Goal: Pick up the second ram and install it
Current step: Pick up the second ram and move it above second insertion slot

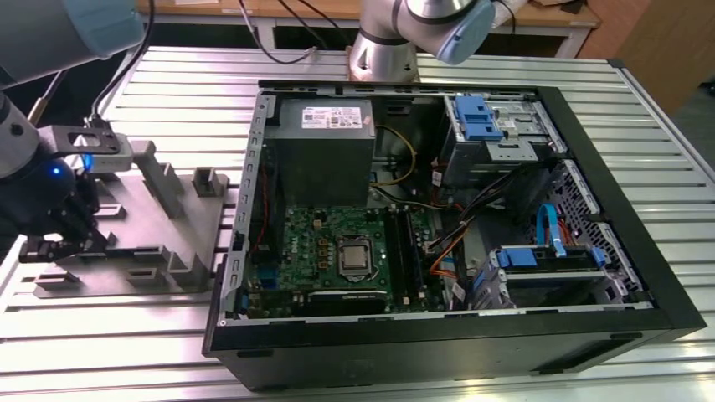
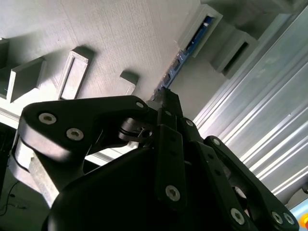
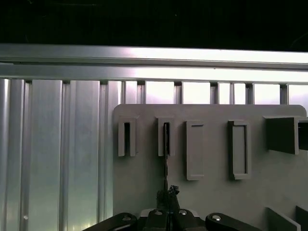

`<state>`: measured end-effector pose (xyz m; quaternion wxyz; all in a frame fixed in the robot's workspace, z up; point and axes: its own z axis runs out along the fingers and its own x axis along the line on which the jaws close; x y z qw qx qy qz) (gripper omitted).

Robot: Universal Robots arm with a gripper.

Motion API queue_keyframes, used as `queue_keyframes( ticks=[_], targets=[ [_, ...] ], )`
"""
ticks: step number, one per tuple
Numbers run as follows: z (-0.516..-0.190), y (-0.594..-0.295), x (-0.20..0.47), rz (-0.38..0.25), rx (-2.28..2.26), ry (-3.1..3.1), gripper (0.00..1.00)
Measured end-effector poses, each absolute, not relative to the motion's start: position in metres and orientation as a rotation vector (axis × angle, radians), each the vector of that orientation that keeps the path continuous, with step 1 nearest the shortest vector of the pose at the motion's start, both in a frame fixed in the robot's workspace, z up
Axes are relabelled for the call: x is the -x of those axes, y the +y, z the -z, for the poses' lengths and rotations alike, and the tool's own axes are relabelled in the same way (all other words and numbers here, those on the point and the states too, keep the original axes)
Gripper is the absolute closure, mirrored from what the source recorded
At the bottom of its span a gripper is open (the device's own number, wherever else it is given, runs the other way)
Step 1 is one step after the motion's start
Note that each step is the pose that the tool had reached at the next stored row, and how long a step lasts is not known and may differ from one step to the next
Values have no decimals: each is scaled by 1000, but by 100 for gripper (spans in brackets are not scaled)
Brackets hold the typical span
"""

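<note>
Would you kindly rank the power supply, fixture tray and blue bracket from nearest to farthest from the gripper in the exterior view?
1. Fixture tray, under the gripper.
2. Power supply, inside the case.
3. Blue bracket, farther toward the exterior view's right.

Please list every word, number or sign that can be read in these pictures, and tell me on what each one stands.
No text can be read.
White label on the power supply: there is print, but it is too small to read.
Chip on the board: its marks are too blurred to read.
Ram: no print can be made out.
</note>
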<state>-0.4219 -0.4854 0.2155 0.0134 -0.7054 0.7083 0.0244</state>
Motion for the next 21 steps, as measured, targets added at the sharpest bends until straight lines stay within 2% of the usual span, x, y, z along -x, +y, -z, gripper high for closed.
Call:
queue_keyframes(
  ticks=[11, 13, 14, 15, 16, 17, 21],
  targets=[
    [-214, -485, 425, -76, 2197, 2206, 89],
    [-214, -485, 425, -76, 2197, 2206, 77],
    [-214, -485, 425, -76, 2197, 2206, 77],
    [-214, -485, 425, -76, 2197, 2206, 71],
    [-214, -485, 425, -76, 2197, 2206, 71],
    [-214, -485, 425, -76, 2197, 2206, 64],
    [-210, -485, 425, -76, 2199, 2205, 64]
  ],
)
